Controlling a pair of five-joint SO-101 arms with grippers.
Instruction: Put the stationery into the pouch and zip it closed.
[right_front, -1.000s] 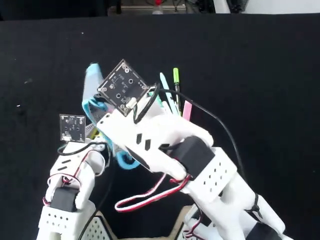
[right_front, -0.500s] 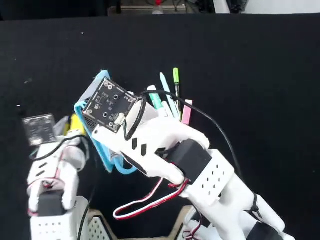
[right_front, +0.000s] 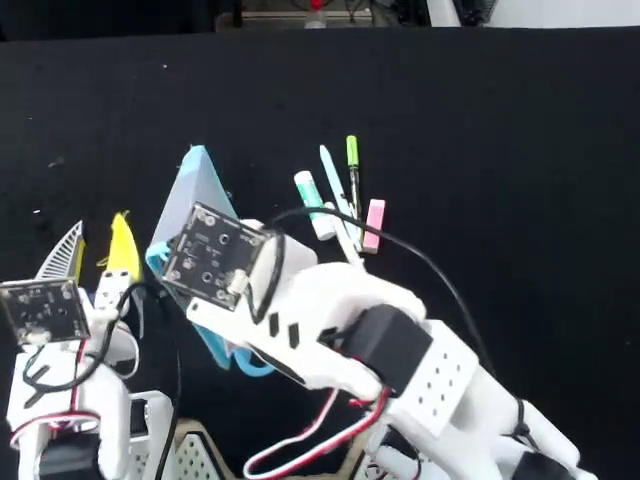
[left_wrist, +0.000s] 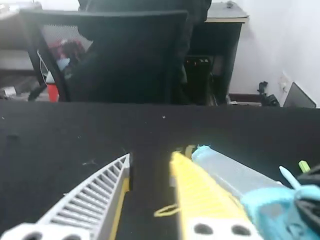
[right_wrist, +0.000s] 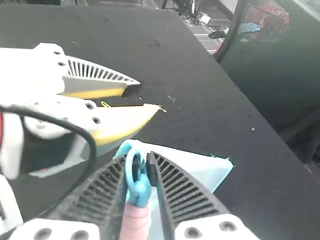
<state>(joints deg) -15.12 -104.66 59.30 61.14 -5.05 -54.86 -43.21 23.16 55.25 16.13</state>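
Observation:
My right gripper (right_wrist: 141, 161) is shut on the blue ring pull (right_wrist: 138, 192) of the zipper on the light blue pouch (right_wrist: 199, 168). In the high view the pouch (right_front: 193, 190) stands tilted up off the black table, partly hidden under the right arm (right_front: 340, 320). My left gripper (right_front: 100, 222) sits left of the pouch, open and holding nothing; its white and yellow fingers (left_wrist: 200, 197) are apart, with the pouch (left_wrist: 235, 175) beside the yellow one. Several pens (right_front: 335, 195) and a pink eraser (right_front: 375, 222) lie on the table right of the pouch.
The black table (right_front: 500, 150) has open room at the back and right. The arms' bases (right_front: 200, 455) stand at the front edge. A dark office chair (left_wrist: 130, 55) is beyond the table's far side.
The left gripper has pulled away from the pouch to the left. The right arm has drawn back toward the front, with the pouch lifted and tilted.

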